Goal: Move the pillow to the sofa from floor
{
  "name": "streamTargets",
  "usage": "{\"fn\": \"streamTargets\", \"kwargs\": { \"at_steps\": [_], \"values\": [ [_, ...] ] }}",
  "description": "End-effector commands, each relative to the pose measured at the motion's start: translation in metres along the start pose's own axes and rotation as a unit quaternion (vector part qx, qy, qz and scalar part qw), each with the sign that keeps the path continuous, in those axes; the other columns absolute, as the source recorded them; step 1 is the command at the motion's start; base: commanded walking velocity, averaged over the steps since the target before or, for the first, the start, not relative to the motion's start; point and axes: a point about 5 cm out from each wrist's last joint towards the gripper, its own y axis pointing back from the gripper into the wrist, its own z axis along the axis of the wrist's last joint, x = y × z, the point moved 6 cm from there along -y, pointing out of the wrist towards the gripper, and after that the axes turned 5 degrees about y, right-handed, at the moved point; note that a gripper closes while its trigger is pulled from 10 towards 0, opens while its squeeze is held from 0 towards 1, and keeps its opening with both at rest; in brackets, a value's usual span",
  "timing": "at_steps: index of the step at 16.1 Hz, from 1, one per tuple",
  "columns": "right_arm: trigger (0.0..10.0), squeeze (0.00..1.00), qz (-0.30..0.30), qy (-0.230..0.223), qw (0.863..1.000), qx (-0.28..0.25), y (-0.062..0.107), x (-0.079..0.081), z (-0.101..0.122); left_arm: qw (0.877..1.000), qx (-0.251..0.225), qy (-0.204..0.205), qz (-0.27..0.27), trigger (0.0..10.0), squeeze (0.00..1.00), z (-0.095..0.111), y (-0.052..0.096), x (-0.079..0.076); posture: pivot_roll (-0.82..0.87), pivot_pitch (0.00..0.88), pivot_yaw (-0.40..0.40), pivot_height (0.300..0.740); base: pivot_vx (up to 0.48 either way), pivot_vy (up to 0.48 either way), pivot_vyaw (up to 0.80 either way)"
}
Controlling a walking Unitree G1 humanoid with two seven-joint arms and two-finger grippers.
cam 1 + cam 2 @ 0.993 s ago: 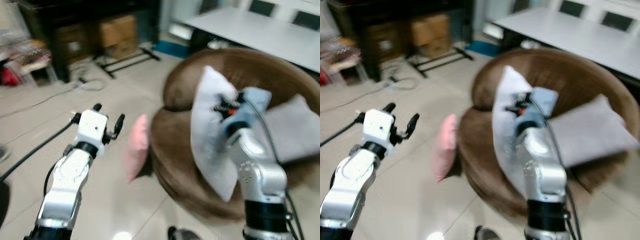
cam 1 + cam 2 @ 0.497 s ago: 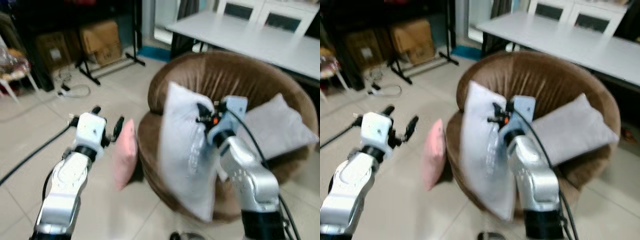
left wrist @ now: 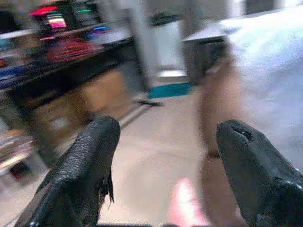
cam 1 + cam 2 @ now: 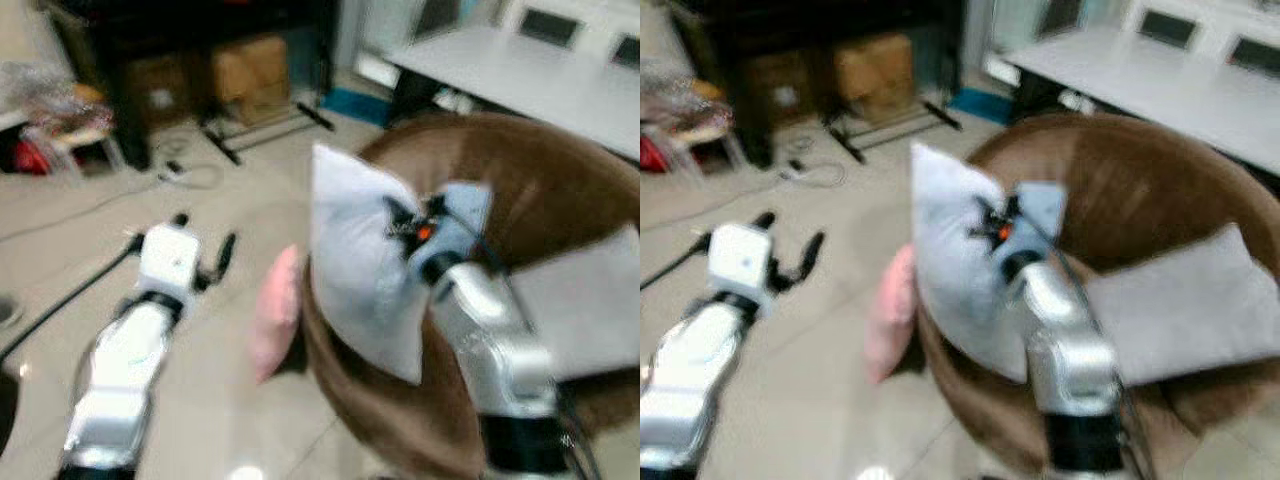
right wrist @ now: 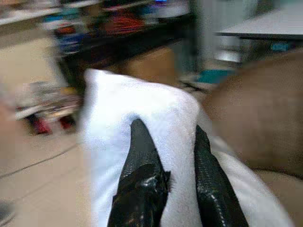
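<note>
A pale grey-white pillow (image 4: 362,268) hangs in the air in front of the round brown sofa (image 4: 540,200). My right gripper (image 5: 166,179) is shut on its fabric, which bulges between the two black fingers (image 5: 142,175). The pillow sits above the sofa's left rim, tilted. My left gripper (image 4: 200,250) is open over the bare floor to the left of the sofa, holding nothing; its wide-spread fingers (image 3: 90,161) frame the floor in the left wrist view. A pink pillow (image 4: 275,315) leans on the floor against the sofa's left side.
A second grey cushion (image 4: 580,290) lies on the sofa seat at right. A white table (image 4: 520,75) stands behind the sofa. Cardboard boxes (image 4: 250,70), a dark shelf and a black stand with cables (image 4: 190,175) line the far left. Tiled floor spreads at left.
The camera has swung and the picture blurs. My right gripper has moved the grey-white pillow sideways, from hanging before the sofa front to above its left rim. The left gripper stays open.
</note>
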Motion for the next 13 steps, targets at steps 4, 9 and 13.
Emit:
{"fn": "streamTargets", "kwargs": {
  "at_steps": [4,9,13],
  "values": [
    [10.0,0.00,0.004,-0.008,1.000,-0.023,0.000,0.004,0.014,1.000,0.004,-0.004,-0.005,10.0,0.00,-0.001,0.004,0.002,0.02,0.000,-0.028,0.740,0.336,0.000,-0.80],
    [10.0,0.00,0.000,-0.011,1.000,-0.019,0.003,0.002,0.012,1.000,0.010,-0.007,-0.015,10.0,0.00,-0.003,0.006,0.000,0.03,0.000,-0.025,0.740,0.322,0.000,-0.48],
    [10.0,0.00,0.010,-0.005,1.000,-0.016,0.004,0.006,0.011,0.996,0.033,-0.006,-0.081,10.0,0.00,-0.012,0.014,-0.020,0.03,0.000,-0.027,0.740,0.000,0.000,0.00]
  ]
}}
